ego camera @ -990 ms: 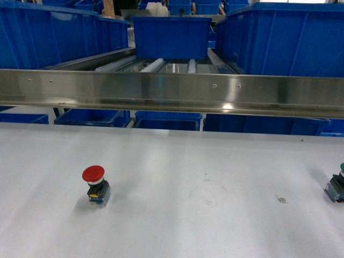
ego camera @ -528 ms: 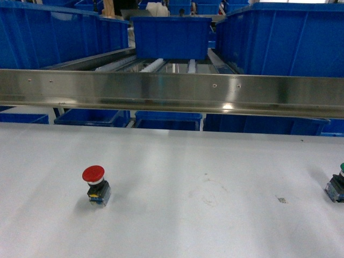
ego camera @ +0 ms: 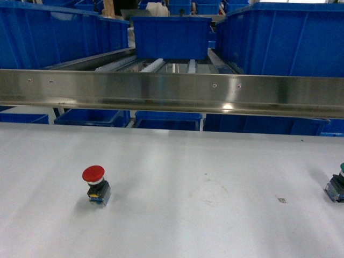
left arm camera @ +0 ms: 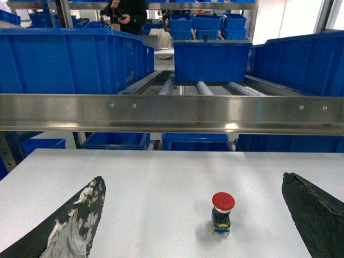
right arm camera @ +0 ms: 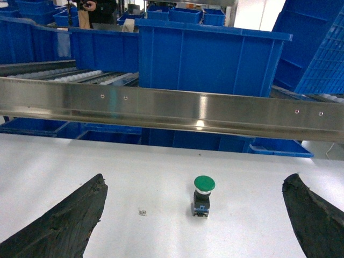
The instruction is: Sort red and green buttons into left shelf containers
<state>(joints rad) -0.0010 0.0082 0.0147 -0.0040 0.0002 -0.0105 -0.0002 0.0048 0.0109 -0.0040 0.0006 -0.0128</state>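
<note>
The red button (ego camera: 95, 183) stands upright on the white table, left of centre. The green button (ego camera: 337, 185) stands at the table's right edge, partly cut off by the frame. In the left wrist view my left gripper (left arm camera: 192, 180) is open, and the red button (left arm camera: 222, 210) sits ahead of it, between the two dark fingers and nearer the right one, untouched. My right gripper (right arm camera: 194, 178) is open too, with the green button (right arm camera: 203, 194) centred ahead between its fingers. A large blue left shelf container (ego camera: 54, 37) sits behind the rail. Neither gripper shows in the head view.
A steel rail (ego camera: 172, 91) runs across in front of a roller shelf. On that shelf stand a middle blue bin (ego camera: 171, 36) and a right blue bin (ego camera: 285, 37). More blue bins (ego camera: 167, 119) sit under the rail. A small printed mark (ego camera: 281, 200) lies on the table.
</note>
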